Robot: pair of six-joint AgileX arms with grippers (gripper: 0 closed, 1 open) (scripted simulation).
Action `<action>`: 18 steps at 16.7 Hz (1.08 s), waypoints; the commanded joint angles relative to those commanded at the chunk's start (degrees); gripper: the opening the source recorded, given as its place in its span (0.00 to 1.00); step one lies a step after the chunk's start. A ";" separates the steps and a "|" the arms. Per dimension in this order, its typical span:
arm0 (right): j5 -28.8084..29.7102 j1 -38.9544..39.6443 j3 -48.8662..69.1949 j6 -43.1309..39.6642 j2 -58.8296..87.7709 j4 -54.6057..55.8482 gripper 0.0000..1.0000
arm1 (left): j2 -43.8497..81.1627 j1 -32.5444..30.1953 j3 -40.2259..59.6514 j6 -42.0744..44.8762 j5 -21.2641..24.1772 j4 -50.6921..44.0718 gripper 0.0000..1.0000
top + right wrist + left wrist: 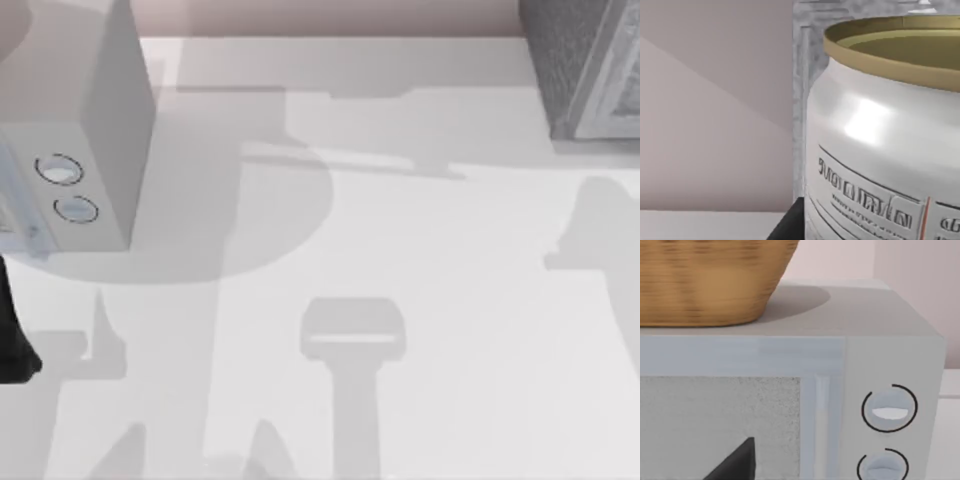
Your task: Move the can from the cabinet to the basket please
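Right wrist view: can (880, 135) very close to right end effector, grip state unclear.

The microwave (75, 150) sits at the table's (400, 300) ten o'clock, at the left edge. The cabinet (585, 65) stands at two o'clock, in the far right corner. A basket (705, 280) rests on top of the microwave. The can (880, 145) stands just before the cabinet's wall (807, 50).
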 joint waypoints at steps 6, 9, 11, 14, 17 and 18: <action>-5.34 -5.30 -36.39 -0.13 -22.25 15.21 0.00 | 0.00 0.00 0.00 0.00 0.00 0.00 1.00; -7.44 -7.47 -48.53 -0.31 -30.08 20.21 0.00 | 0.00 0.00 0.00 0.00 0.00 0.00 1.00; -8.46 -8.52 -53.66 -0.43 -33.55 22.31 0.00 | 0.00 0.00 0.00 0.00 0.00 0.00 1.00; -9.16 -9.23 -56.84 -0.53 -35.76 23.59 0.00 | 0.00 0.00 0.00 0.00 0.00 0.00 1.00; -9.16 -9.23 -56.84 -0.53 -35.76 23.59 0.00 | 0.00 0.00 0.00 0.00 0.00 0.00 1.00; -9.12 -9.06 -57.20 -0.42 -35.33 23.44 0.00 | 0.00 0.00 0.00 0.00 0.00 0.00 1.00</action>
